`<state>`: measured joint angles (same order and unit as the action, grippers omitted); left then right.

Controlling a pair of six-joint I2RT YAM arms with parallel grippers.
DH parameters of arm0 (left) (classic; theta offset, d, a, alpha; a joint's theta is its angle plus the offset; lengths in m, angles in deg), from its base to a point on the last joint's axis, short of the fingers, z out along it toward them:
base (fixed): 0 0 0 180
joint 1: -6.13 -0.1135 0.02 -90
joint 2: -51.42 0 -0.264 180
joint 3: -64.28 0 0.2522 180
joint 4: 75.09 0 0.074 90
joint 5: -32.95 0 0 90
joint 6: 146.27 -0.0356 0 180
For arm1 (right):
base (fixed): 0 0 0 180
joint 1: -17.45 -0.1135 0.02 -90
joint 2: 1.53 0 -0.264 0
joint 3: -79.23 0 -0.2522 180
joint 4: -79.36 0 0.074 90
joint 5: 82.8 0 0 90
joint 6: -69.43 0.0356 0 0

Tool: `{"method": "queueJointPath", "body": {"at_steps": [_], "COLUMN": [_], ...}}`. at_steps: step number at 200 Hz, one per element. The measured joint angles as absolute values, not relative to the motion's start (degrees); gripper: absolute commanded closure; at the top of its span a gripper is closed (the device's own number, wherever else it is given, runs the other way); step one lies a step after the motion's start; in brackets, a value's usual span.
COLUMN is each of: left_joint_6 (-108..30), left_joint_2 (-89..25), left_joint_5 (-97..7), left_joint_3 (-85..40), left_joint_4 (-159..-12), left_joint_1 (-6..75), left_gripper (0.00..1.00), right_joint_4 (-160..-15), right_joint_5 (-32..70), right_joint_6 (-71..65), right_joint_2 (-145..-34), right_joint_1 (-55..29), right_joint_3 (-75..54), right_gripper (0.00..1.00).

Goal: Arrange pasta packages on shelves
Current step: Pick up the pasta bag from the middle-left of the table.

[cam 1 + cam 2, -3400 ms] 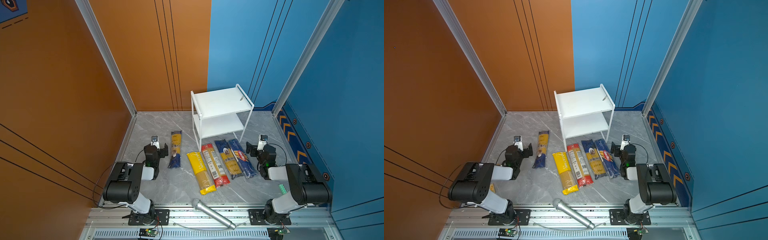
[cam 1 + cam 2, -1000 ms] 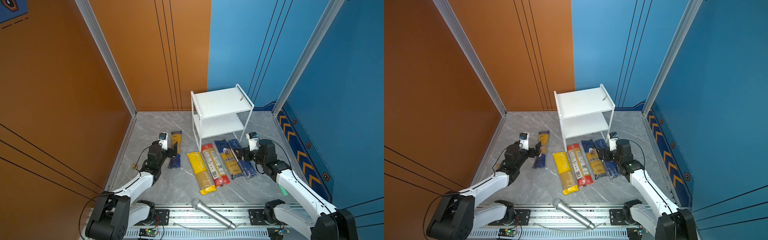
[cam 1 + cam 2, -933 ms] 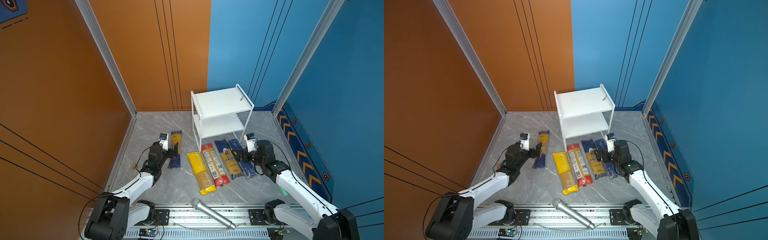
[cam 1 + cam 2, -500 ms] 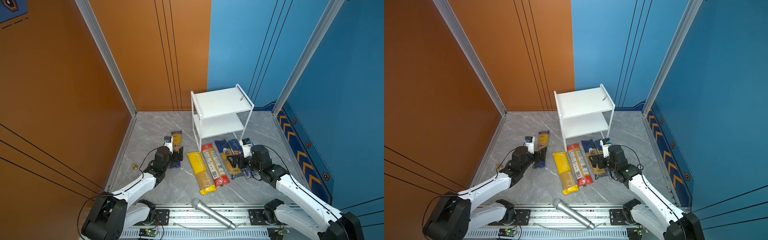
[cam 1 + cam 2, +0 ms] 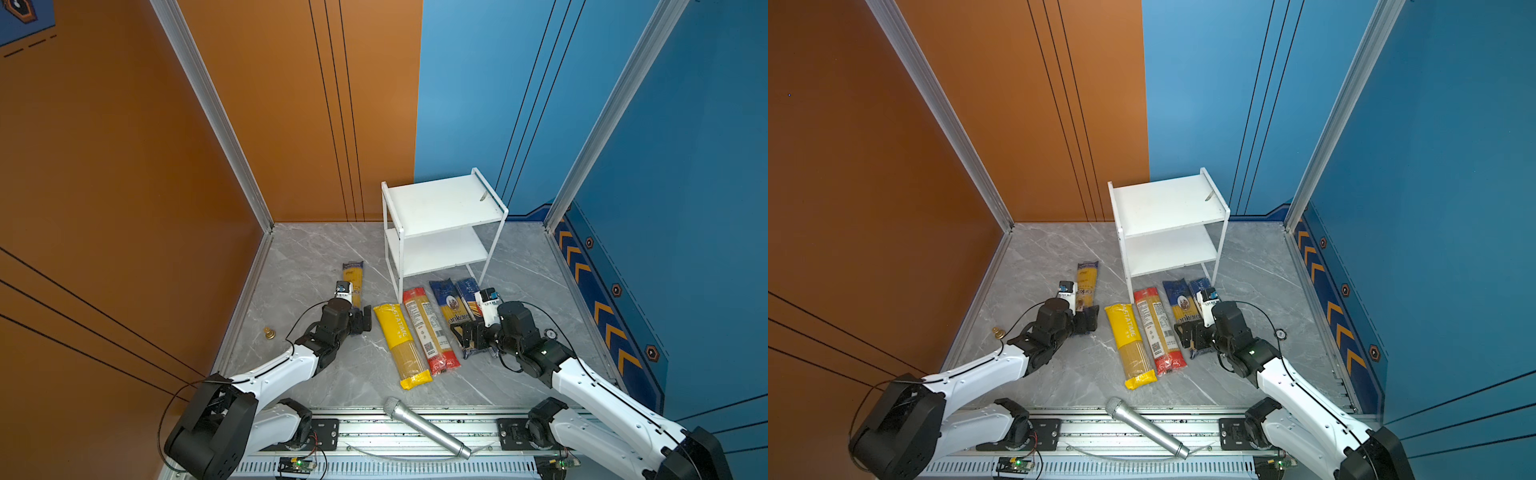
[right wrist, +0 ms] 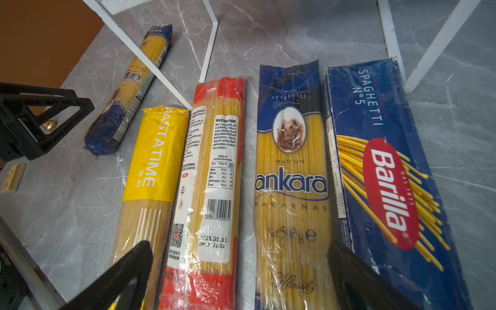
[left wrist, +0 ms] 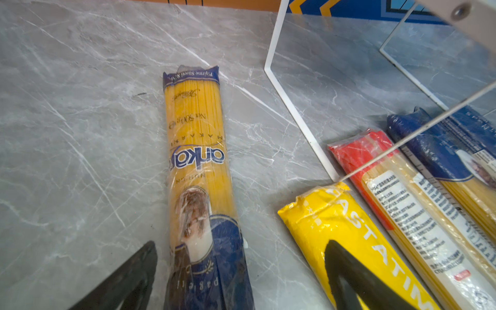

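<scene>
the white two-tier rack stood at the back of the grey marble floor. four spaghetti bags lay side by side on the floor just in front of it, their far ends at its feet: the yellow pastatime bag, the red bag, the second ankara bag and the barilla bag. the lone ankara bag lay apart on the floor, off the rack's left side. the left gripper hung low over that bag's near, dark blue end, jaws spread wide; in the left wrist view the bag ran between the two fingers, and contact could not be made out. the right gripper, jaws equally wide and holding nothing, hovered over the near part of the row; in the right wrist view its fingers bracketed the red bag and the second ankara bag. a silver microphone lay at the front edge.
</scene>
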<state>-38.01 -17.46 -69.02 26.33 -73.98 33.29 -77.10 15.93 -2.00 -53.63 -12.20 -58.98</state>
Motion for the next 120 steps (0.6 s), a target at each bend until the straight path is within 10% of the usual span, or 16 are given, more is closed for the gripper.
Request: {"method": "queueJointPath", "body": {"at_steps": [120], "left_joint_6": [-35.80], "left_joint_2": [-20.54], "left_joint_5": [-71.66], "left_joint_3": [23.18], "left_joint_4": [-83.68], "left_joint_1": [34.34], "left_gripper": [0.02], "right_joint_4": [-81.56], "right_joint_5": [13.18], "right_joint_6": [-1.56], "right_joint_2": [-59.44], "right_joint_1": [-15.01], "right_joint_3": [-59.09], "right_gripper": [0.00]}}
